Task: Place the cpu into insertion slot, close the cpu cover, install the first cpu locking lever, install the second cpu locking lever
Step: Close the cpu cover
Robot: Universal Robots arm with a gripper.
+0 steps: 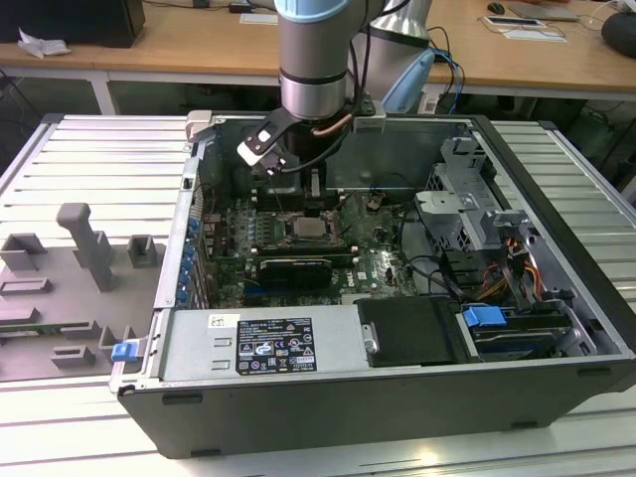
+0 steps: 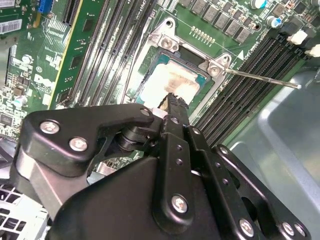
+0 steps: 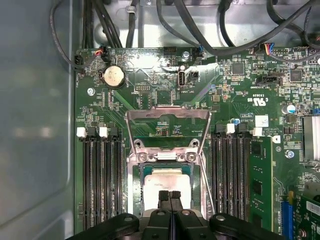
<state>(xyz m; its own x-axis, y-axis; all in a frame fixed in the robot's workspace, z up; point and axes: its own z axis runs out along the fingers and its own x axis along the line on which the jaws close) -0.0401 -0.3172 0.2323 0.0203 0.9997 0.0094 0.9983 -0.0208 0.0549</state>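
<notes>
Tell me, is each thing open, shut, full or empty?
insertion slot: filled by the cpu.
cpu: lying flat, uncovered.
cpu cover: swung open, off the cpu.
locking lever: unlatched, sticking out.
gripper: shut, holding nothing, above the cpu.

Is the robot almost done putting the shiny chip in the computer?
Only the first part looks done: the cpu lies flat in the insertion slot. The gripper hangs close over it with its fingers shut on nothing. Left to do: the cpu cover stands flipped open, and a thin locking lever sticks out loose beside the socket, not latched.
</notes>
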